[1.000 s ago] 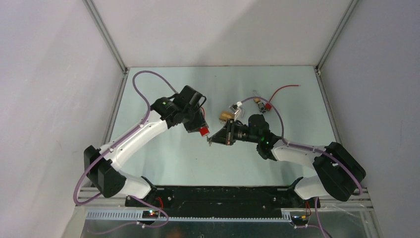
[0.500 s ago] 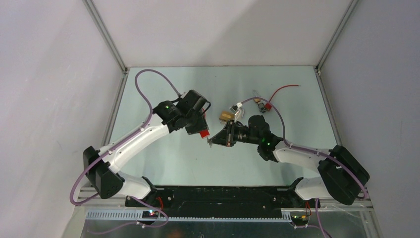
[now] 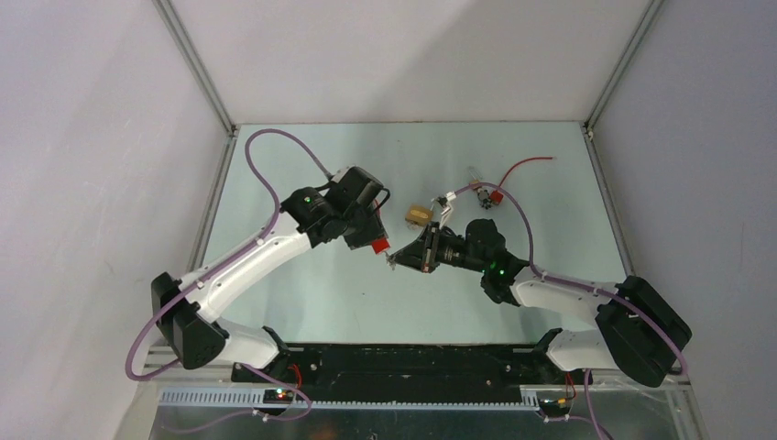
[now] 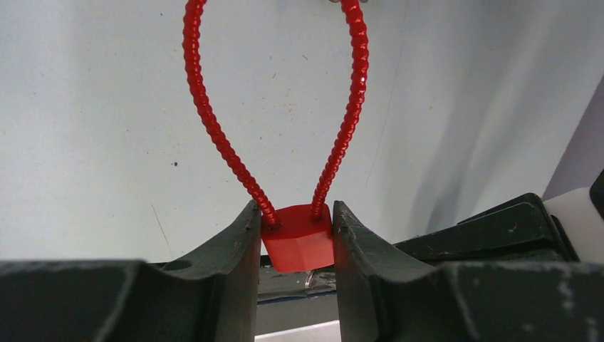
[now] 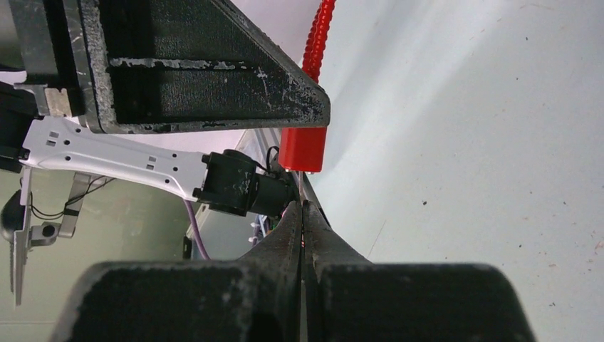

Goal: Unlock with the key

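Observation:
My left gripper (image 4: 294,211) is shut on a red plastic lock block (image 4: 299,246) whose red ribbed wire loop (image 4: 206,114) arches away over the table. In the top view this block (image 3: 377,245) hangs mid-table at my left gripper (image 3: 373,238). My right gripper (image 5: 302,205) is shut on the key (image 5: 300,187), a thin silvery sliver poking from between the pressed fingers up to the underside of the red block (image 5: 302,148). A silvery tip (image 4: 311,275) shows just under the block. From above, my right gripper (image 3: 392,262) points left at the block.
A small brass padlock (image 3: 419,215) lies just behind the two grippers. Farther back right lie another small lock (image 3: 476,188) and a red tag (image 3: 496,195) with a red wire (image 3: 527,163). White walls close in the table on three sides.
My left gripper with the red block has drifted slightly right and toward the near edge. The right wrist has shifted a little toward the near right, its fingertips staying at the block.

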Controlling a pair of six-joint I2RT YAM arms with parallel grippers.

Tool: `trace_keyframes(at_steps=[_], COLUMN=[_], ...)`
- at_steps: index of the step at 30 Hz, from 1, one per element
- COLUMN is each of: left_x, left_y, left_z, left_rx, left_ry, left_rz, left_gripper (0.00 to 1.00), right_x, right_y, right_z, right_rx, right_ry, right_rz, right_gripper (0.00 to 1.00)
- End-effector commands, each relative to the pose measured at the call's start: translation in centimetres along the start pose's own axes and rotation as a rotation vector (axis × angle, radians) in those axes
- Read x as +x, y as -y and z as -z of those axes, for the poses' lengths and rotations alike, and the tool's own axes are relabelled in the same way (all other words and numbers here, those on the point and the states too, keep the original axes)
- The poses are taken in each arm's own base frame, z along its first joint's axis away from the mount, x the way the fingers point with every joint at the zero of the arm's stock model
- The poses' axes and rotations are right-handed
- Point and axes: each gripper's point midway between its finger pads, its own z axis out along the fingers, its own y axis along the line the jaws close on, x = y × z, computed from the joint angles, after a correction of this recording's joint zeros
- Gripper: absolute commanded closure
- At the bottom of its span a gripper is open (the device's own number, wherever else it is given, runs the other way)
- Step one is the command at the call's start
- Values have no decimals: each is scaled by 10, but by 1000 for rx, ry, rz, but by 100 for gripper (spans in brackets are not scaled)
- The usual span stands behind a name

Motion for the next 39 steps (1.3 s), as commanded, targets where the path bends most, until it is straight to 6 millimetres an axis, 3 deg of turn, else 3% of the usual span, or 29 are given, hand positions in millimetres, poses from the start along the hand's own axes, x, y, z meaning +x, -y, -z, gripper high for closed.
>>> trace_keyframes(at_steps=[1, 12, 31, 39], left_x=[9, 16, 38, 39], left_y=[10, 10, 44, 59], left_z=[22, 32, 30, 32], left_rx=[72, 106, 132, 161], left_ry=[-31, -21, -68, -63], left_rz=[68, 154, 72, 40], left_gripper=[100, 100, 100, 100], right_x=[-38, -47, -62, -77], right_y=[-22, -35, -47, -35], right_z=[1, 5, 11, 14], right_rx=[-60, -114, -107, -66], right_ry=[172, 238, 302, 327], right_rz=[116, 194, 268, 264], right_gripper=[100, 100, 100, 100])
